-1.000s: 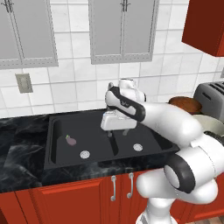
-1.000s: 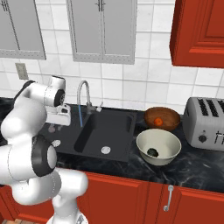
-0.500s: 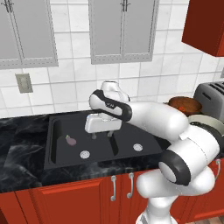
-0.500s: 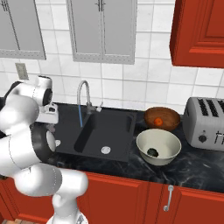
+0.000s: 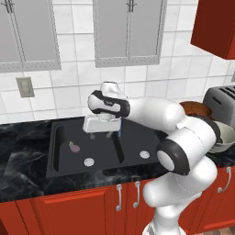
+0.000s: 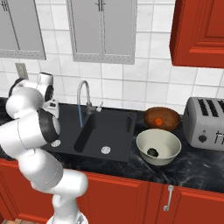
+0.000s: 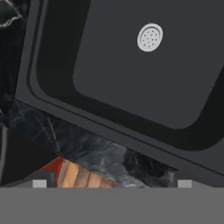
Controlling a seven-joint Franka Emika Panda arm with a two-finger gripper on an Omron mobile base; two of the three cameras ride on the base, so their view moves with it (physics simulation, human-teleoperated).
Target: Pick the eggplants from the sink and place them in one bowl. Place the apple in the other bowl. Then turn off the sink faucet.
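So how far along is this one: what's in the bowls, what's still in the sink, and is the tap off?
Done: a dark eggplant lies in the pale bowl, and the apple in the brown bowl. In hand: the open, empty end effector hangs over the sink, near the pale purple eggplant in the left basin. Left: bowl that eggplant, then shut off the faucet, which shows a blue stream.

toaster (image 5: 223, 102) cut by frame edge; arm hides grey-cream bowl (image 5: 226, 137) partly

A dark eggplant (image 6: 152, 152) lies in the grey-cream bowl (image 6: 168, 154); the apple (image 6: 159, 121) sits in the brown bowl (image 6: 172, 115).
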